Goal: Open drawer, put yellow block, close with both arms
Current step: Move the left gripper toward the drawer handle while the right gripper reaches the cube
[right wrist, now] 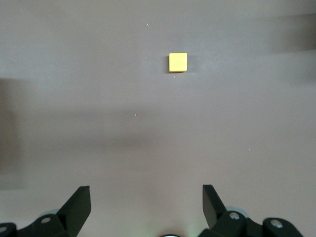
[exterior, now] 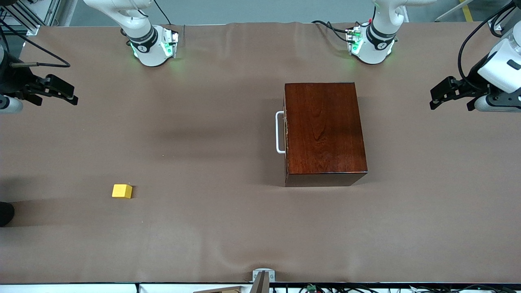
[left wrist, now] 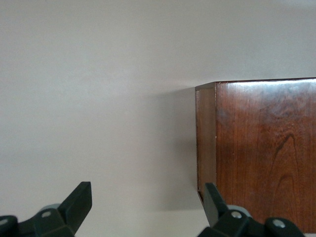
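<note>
The drawer sits pushed into the dark reddish-brown box [exterior: 325,130], and only its white bar handle [exterior: 280,132] shows, facing the right arm's end of the table. The yellow block [exterior: 122,191] lies on the table nearer the front camera, toward the right arm's end. My right gripper [exterior: 67,92] hangs open and empty at that end; in its wrist view [right wrist: 145,192] the block [right wrist: 178,62] lies apart from it. At the other end my left gripper [exterior: 439,97] hangs open beside the box, one corner of the box [left wrist: 266,148] showing past its fingers [left wrist: 147,192].
A brown cloth [exterior: 203,134] covers the table. Both arm bases [exterior: 152,47] [exterior: 370,44] stand along the edge farthest from the front camera, with cables beside them. A small metal bracket [exterior: 262,276] sits at the nearest edge. A dark object [exterior: 6,213] pokes in at the right arm's end.
</note>
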You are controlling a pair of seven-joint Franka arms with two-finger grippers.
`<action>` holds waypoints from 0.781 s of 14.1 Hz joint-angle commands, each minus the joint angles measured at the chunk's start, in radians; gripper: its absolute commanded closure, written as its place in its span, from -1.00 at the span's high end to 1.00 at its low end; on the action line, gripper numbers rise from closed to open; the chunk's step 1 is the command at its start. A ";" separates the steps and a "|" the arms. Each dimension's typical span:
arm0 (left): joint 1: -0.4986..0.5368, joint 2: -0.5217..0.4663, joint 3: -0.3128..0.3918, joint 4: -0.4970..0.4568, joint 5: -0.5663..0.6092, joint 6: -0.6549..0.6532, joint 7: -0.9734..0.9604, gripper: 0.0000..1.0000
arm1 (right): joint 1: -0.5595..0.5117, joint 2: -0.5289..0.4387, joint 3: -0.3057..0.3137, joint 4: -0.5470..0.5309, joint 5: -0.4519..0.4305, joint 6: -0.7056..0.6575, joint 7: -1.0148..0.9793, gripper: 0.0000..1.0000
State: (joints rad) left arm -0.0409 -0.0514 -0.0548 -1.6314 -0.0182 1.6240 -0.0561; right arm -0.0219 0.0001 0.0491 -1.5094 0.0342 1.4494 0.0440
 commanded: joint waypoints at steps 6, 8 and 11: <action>-0.004 0.001 -0.007 0.012 0.023 -0.004 -0.005 1.00 | -0.013 0.006 0.006 0.017 -0.005 -0.018 -0.003 1.00; -0.002 0.008 -0.005 0.013 0.020 -0.003 -0.005 1.00 | -0.033 0.004 0.005 0.017 -0.002 -0.011 -0.004 1.00; -0.002 0.010 -0.005 0.021 0.012 -0.001 -0.013 1.00 | -0.055 0.023 0.005 0.018 0.039 0.081 -0.006 1.00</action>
State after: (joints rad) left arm -0.0445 -0.0494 -0.0572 -1.6300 -0.0181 1.6240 -0.0572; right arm -0.0527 0.0044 0.0432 -1.5095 0.0515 1.5070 0.0440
